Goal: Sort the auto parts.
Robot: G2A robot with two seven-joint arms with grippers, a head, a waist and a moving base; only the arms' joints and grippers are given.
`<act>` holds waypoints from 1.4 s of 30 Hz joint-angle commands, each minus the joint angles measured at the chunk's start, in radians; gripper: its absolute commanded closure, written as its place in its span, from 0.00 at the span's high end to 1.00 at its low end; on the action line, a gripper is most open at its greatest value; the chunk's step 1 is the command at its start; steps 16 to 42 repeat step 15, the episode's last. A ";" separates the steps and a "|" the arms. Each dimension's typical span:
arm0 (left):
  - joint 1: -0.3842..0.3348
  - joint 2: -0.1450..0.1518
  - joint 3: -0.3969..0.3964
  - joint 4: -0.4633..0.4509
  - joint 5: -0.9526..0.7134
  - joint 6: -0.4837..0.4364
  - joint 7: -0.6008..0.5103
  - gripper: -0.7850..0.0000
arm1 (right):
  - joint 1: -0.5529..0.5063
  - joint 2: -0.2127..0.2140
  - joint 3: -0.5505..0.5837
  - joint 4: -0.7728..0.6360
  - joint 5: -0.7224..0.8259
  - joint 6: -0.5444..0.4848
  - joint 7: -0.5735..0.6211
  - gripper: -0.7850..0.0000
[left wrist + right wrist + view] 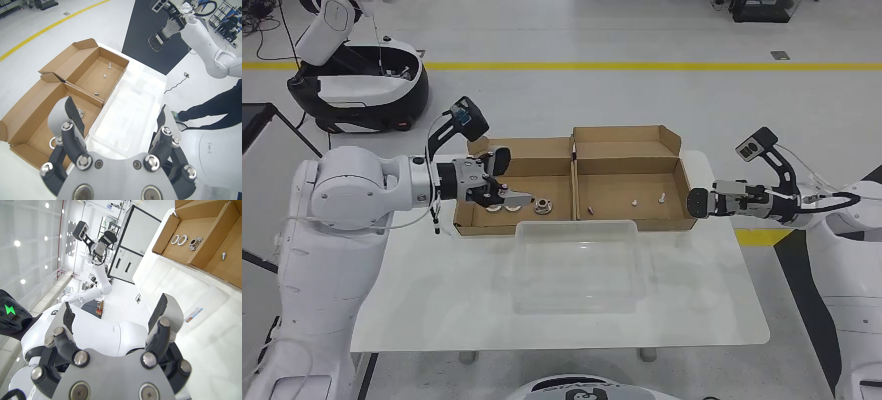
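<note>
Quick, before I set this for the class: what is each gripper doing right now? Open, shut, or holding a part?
Left gripper: open, holding nothing.
Right gripper: open, holding nothing.

Pale grey floor (592, 40), yellow line (642, 66) across; white table (442, 300).
</note>
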 commanded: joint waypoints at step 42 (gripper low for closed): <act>0.079 0.024 -0.109 -0.048 -0.116 -0.030 -0.037 1.00 | 0.000 0.000 0.000 0.000 0.000 0.000 0.000 1.00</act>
